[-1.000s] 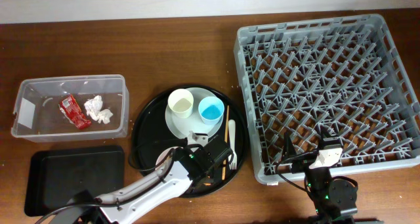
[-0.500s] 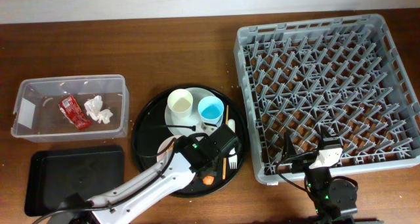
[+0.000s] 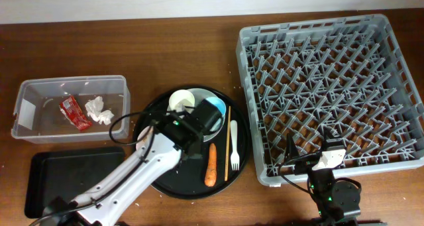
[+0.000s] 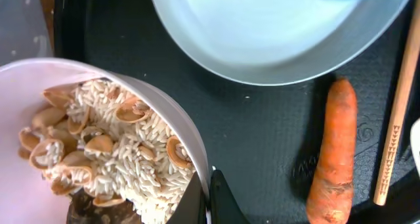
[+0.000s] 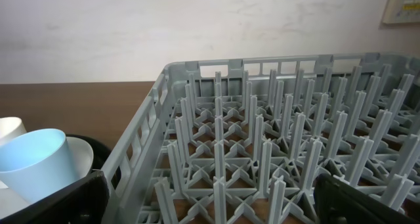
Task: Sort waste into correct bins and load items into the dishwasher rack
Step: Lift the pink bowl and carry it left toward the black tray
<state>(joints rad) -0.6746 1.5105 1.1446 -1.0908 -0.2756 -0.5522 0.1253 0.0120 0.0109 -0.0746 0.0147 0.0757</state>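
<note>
My left gripper (image 4: 209,188) is shut on the rim of the pinkish-white bowl (image 4: 20,201), which holds rice and brownish shell scraps (image 4: 111,152). Overhead, the left gripper (image 3: 190,136) hovers over the round black tray (image 3: 149,113), and my arm hides the bowl. An orange carrot (image 3: 211,165) (image 4: 335,152), chopstick (image 3: 227,143) and white fork (image 3: 234,146) lie to its right. The cream cup (image 3: 180,100) and blue cup (image 3: 213,110) stand on the grey plate (image 4: 282,33). My right gripper (image 5: 210,204) is open at the dishwasher rack's (image 3: 331,87) front edge.
At the left, a clear tub (image 3: 40,87) contains a red wrapper (image 3: 75,113) and a white tissue (image 3: 98,110). A shallow black rectangular tray (image 3: 73,179) lies in front of it. The rack holds only its upright pegs (image 5: 282,152).
My left gripper has moved left and toward the back of the round tray with the bowl. The carrot it covered now shows. The right arm has not moved.
</note>
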